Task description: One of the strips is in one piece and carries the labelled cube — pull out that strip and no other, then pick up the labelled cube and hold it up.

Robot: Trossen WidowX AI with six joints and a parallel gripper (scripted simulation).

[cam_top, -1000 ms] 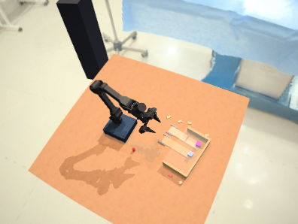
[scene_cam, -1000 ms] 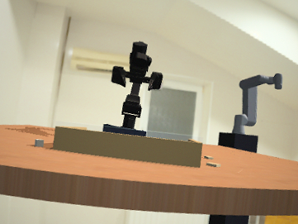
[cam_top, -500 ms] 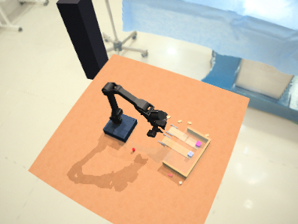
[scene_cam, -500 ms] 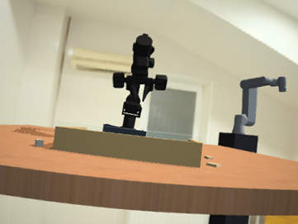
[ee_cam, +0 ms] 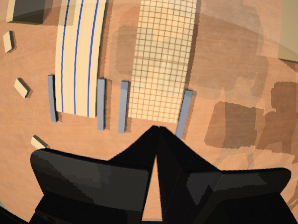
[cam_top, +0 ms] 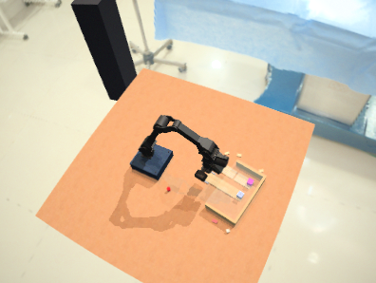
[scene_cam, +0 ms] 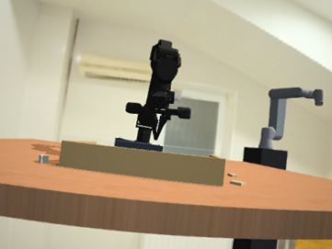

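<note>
My gripper (ee_cam: pixel 157 132) (scene_cam: pixel 156 138) is shut with its tips together and nothing between them. In the wrist view its tips appear just short of the near end of a grid-patterned strip (ee_cam: pixel 160 65) (cam_top: pixel 220 185). To the left lies a strip with blue lengthwise lines (ee_cam: pixel 80 60) (cam_top: pixel 237 175). In the top view a pale blue cube (cam_top: pixel 240 195) sits at the grid strip's far end, and a magenta cube (cam_top: pixel 250 181) at the other's. Labels are too small to read. Both cubes are outside the wrist view, and the strips' far parts are cut off there.
Blue-grey bars (ee_cam: pixel 123 106) (ee_cam: pixel 101 104) flank the strips' near ends. A three-sided wooden wall (cam_top: pixel 219 215) (scene_cam: pixel 143 164) surrounds the far side, with a clear sheet over the strips. Small wooden chips (ee_cam: pixel 21 87) (cam_top: pixel 239 155) lie left. A red cube (cam_top: pixel 168 189) lies near the arm's base.
</note>
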